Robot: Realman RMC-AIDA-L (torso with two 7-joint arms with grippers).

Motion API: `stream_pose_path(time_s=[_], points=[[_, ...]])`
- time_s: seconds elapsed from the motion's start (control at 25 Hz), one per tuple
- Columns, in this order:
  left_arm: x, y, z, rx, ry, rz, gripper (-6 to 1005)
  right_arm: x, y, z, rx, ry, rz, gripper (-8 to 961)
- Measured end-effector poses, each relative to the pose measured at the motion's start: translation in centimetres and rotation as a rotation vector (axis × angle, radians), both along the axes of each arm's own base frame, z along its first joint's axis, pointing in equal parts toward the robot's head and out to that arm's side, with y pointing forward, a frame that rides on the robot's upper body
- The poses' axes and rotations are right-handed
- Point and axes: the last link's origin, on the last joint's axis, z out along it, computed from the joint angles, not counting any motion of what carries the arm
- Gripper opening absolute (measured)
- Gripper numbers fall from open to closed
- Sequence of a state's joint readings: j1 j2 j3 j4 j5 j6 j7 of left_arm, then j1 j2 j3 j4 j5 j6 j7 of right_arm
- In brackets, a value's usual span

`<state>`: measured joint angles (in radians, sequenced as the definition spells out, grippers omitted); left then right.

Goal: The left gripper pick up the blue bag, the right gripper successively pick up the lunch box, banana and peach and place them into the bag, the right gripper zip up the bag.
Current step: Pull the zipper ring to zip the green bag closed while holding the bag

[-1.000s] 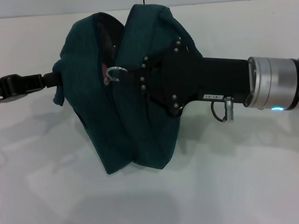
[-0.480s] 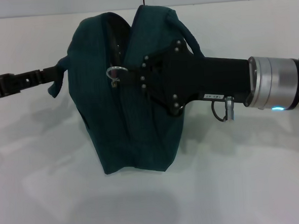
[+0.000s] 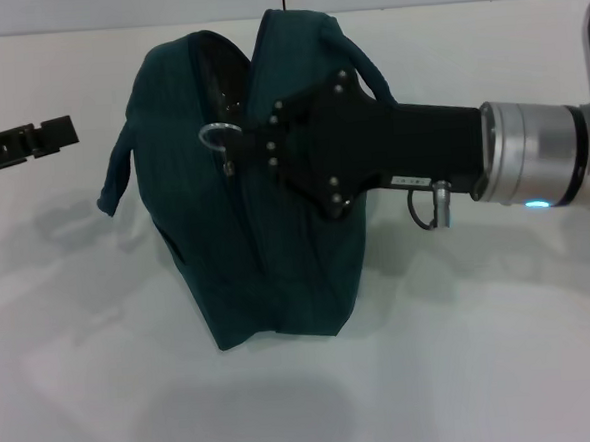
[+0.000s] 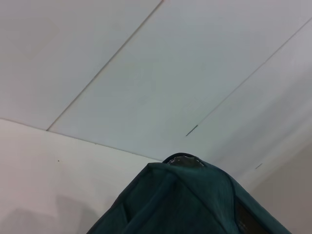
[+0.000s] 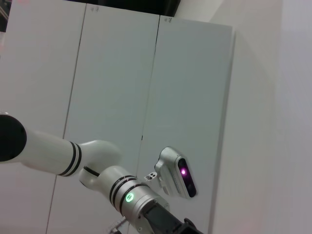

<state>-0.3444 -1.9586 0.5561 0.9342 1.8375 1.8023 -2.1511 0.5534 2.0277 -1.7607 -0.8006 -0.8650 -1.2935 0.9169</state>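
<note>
A: Right hand (image 3: pixel 238 144) status, please.

B: It is reaching in from the robot's right at the upper part of the blue bag (image 3: pixel 251 244). Its fingertips are meeting the silver ring zipper pull (image 3: pixel 216 136) near the top of the zipper line. The tips are dark against dark fabric, but they are clenched on the bag.

A: And the left hand (image 3: pixel 59 132)?

B: It is sitting off to the robot's left, apart from the bag, with desk (image 3: pixel 463 351) showing between it and the bag's hanging handle (image 3: pixel 117 177). It is grasping nothing. The gap between its fingers is not readable, so whether they are open or closed cannot be told.

A: Position of the bag?

B: It is hanging from the right hand above the white desk, centred in the head view, with the zipper seam running down its near face. The second handle (image 3: pixel 371 76) is arching behind the right hand's black body. In the left wrist view only the bag's top (image 4: pixel 190 195) is showing, under a white panelled wall (image 4: pixel 146 73).

A: Any labels or writing?

B: A small white label (image 3: pixel 411 179) is sitting on the underside of the right hand's body, but its print is too small to read. A blue light (image 3: pixel 540 204) is glowing on the silver arm section (image 3: pixel 532 156).
</note>
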Motion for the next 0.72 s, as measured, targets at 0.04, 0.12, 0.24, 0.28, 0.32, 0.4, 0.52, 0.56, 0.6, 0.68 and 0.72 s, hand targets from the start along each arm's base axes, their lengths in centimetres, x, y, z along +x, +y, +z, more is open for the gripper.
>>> stream_pose_path(time_s=[0.04,0.12,0.24,0.28,0.32,0.4,0.52,0.56,0.6,0.68,0.72], points=[[0.0,0.0,0.1,0.000,0.002,-0.001,680,-0.1,0.1,0.0,0.004,-0.002,0.003,30],[-0.1,0.0,0.2,0.002,0.006,-0.001,727,-0.4,0.3,-0.1,0.008,-0.006,0.007,30],[0.0,0.1,0.3,0.002,0.009,-0.004,847,-1.0,0.5,-0.3,0.012,-0.014,0.023,30],[0.0,0.1,0.4,0.002,0.010,-0.006,896,-1.3,0.7,-0.3,0.014,-0.018,0.030,30],[0.0,0.1,0.4,0.002,0.011,-0.007,896,-1.6,0.8,-0.4,0.014,-0.020,0.036,30],[0.0,0.1,0.4,0.001,0.012,-0.008,895,-2.3,0.9,-0.5,0.012,-0.020,0.053,31],[-0.1,-0.1,0.6,0.006,0.007,-0.006,895,-3.4,1.1,-0.9,0.007,-0.020,0.072,31],[-0.1,-0.4,0.8,0.012,-0.004,-0.009,895,-3.7,1.2,-1.0,0.008,-0.023,0.079,31],[-0.1,-0.4,0.8,0.012,-0.004,-0.009,895,-4.1,1.2,-1.2,0.010,-0.028,0.089,31],[-0.2,-0.6,1.0,0.015,-0.014,-0.013,896,-4.4,1.3,-1.3,0.012,-0.033,0.095,31],[-0.2,-0.7,1.1,0.017,-0.016,-0.012,896,-4.6,1.4,-1.4,0.014,-0.035,0.097,31]])
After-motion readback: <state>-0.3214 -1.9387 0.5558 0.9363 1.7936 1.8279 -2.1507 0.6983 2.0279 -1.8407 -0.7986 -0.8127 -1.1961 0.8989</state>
